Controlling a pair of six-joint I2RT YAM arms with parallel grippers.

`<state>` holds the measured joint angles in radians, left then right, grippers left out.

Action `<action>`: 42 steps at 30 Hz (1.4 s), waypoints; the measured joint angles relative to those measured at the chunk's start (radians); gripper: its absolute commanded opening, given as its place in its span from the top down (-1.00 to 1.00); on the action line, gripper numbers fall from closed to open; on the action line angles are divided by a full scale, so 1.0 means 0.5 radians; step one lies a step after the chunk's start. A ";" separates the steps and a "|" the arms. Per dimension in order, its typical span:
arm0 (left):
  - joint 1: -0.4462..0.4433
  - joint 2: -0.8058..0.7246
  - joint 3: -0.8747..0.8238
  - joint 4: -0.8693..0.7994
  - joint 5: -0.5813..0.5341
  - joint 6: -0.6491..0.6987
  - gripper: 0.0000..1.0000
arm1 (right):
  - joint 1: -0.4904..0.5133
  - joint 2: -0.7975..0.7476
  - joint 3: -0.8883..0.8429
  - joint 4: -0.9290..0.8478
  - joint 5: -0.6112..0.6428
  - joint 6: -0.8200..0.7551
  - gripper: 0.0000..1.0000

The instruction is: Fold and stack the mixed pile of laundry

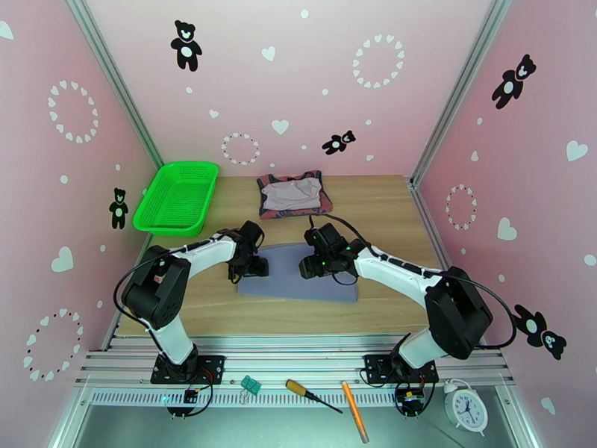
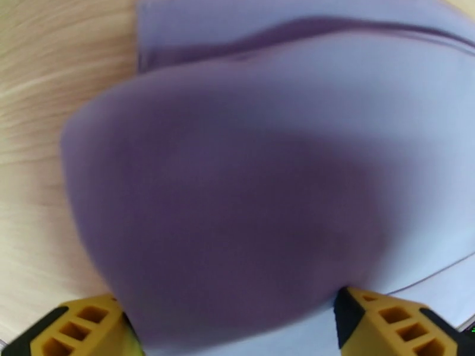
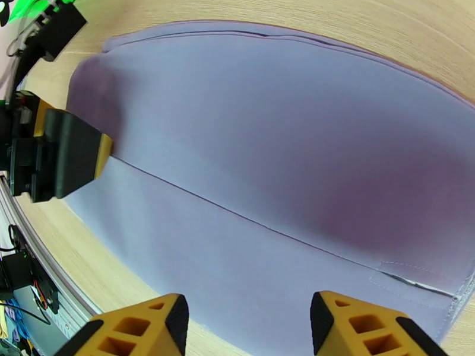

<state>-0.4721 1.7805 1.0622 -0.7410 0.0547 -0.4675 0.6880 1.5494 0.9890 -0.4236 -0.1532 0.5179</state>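
A pale wood-grain table point(image 1: 388, 196) sits inside pink walls point(image 1: 298, 84) printed with bears and hearts. The blue-grey piece point(image 1: 298, 287) lies spread flat under both grippers. The left gripper point(image 1: 252, 267) is at its left end and the right gripper point(image 1: 312, 266) is just beside it over the middle. Past their fingertips there is a strip of bare wood. Beyond that lies a folded stack, a pale grey-lilac shirt point(image 1: 292, 193) on a rust-red top point(image 1: 264, 203), near the far wall. A green mesh basket point(image 1: 179, 196) tilts against the wall ahead of the left gripper and to its outer side. Open tabletop lies to the right gripper's outer side. The left wrist view shows that gripper's jaws set wide, with a blurred hump of cloth rising between them and nothing clearly clamped. The right wrist view shows its jaws roughly half open and empty above the cloth. It also shows a fold line running across the fabric and a stitched hem corner near one finger.
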 measured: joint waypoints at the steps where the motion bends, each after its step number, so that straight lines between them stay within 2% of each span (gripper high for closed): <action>1: 0.002 0.019 0.008 -0.017 -0.021 -0.004 -0.26 | 0.000 0.002 0.000 0.002 -0.002 0.000 -0.17; 3: 0.013 0.039 0.020 -0.043 -0.040 -0.005 0.14 | 0.001 0.005 0.000 0.002 -0.001 0.003 -0.16; 4: 0.024 0.048 0.027 -0.051 -0.035 -0.002 0.41 | 0.000 0.006 0.000 0.003 -0.001 0.005 -0.15; 5: 0.028 0.058 0.032 -0.046 -0.018 -0.005 0.80 | 0.000 0.008 0.000 0.004 -0.005 0.008 -0.15; 6: 0.029 0.064 0.040 -0.027 0.018 -0.003 1.00 | 0.000 0.009 0.000 0.006 -0.009 0.013 -0.15; 10: 0.022 0.057 0.050 -0.011 0.043 0.005 1.00 | 0.000 0.033 0.000 0.063 -0.078 0.097 -0.06; 17: 0.009 -0.010 0.055 -0.047 -0.016 0.005 1.00 | 0.055 0.300 0.004 0.392 -0.316 0.455 0.65; 21: 0.002 -0.103 0.109 -0.223 -0.098 0.021 1.00 | 0.140 0.520 0.052 0.472 -0.382 0.583 0.82; 23: -0.004 -0.178 0.167 -0.314 -0.143 0.035 1.00 | 0.173 0.623 0.073 0.514 -0.388 0.647 1.00; 29: -0.079 -0.382 0.358 -0.507 -0.211 0.043 1.00 | 0.219 0.832 0.272 0.653 -0.450 0.771 1.00; 35: -0.210 -0.388 0.441 -0.631 -0.269 0.036 1.00 | 0.273 0.900 0.403 0.592 -0.369 0.754 0.97; 39: -0.228 -0.348 0.536 -0.705 -0.319 0.037 1.00 | 0.237 0.744 0.394 0.309 -0.171 0.629 0.52; 42: -0.227 -0.306 0.616 -0.754 -0.352 0.045 1.00 | 0.125 0.417 0.282 0.092 -0.004 0.513 0.14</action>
<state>-0.5854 1.6276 1.3705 -1.1179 -0.1215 -0.4450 0.7506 1.7576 1.1301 -0.3779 -0.1551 0.7742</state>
